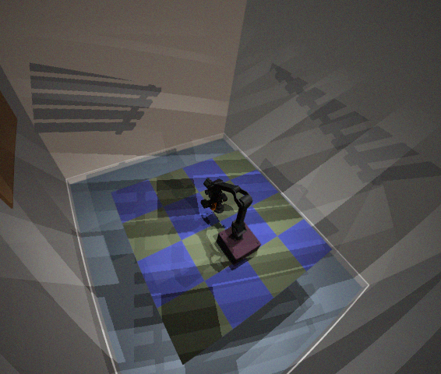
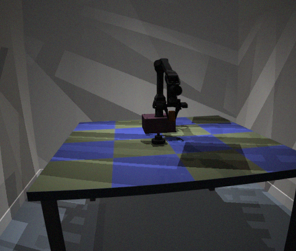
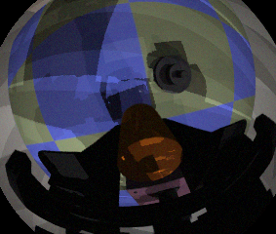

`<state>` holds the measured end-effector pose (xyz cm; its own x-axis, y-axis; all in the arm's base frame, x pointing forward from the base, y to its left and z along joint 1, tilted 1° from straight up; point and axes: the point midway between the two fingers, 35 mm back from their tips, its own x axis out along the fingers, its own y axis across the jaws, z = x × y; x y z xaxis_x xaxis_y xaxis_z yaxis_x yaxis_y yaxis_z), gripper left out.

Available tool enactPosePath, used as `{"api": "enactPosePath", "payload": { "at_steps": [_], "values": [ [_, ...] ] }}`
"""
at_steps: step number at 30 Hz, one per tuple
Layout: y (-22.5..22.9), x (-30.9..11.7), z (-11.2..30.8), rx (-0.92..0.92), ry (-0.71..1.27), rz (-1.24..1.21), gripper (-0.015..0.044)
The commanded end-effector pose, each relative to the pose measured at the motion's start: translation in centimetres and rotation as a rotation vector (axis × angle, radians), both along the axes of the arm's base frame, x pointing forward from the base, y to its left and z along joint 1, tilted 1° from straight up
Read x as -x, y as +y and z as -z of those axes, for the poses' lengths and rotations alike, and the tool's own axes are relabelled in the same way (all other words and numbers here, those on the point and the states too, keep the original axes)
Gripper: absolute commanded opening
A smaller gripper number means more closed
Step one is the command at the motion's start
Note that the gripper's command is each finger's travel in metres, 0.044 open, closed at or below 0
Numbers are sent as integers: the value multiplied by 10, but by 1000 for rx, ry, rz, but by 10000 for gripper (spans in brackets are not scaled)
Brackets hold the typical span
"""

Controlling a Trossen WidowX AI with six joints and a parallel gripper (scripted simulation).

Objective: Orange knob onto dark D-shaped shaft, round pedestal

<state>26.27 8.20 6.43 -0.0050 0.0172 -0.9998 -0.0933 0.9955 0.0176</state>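
Observation:
The orange knob (image 1: 213, 206) (image 2: 171, 116) (image 3: 144, 128) is held in the air between the fingers of my gripper (image 1: 213, 204) (image 2: 172, 114) (image 3: 141, 125), which is shut on it. The round dark pedestal (image 2: 158, 140) (image 3: 182, 87) stands on the table, with its shaft (image 2: 158, 134) (image 3: 177, 73) pointing up. In the wrist view the pedestal is above and right of the knob; in the exterior view it is lower and left of the knob. Knob and shaft are apart. The knob's hole and the shaft's flat side cannot be made out.
The arm's maroon base block (image 1: 238, 243) (image 2: 157, 124) stands behind the pedestal in the exterior view. The table (image 1: 172, 261) (image 2: 143, 170) has a blue and olive checkered top with shadows across it. Its dark front edge (image 2: 148, 184) shows in the exterior view.

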Motion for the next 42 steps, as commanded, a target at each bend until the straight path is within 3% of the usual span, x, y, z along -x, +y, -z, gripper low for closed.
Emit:
{"api": "enactPosePath", "payload": {
  "at_steps": [1, 31, 42],
  "values": [
    [-7, -10, 1, 2, -16, 4, 0],
    [-82, -52, 36, 9, -17, -25, 0],
    [-84, -52, 60, 9, -17, -26, 0]
  ]
}}
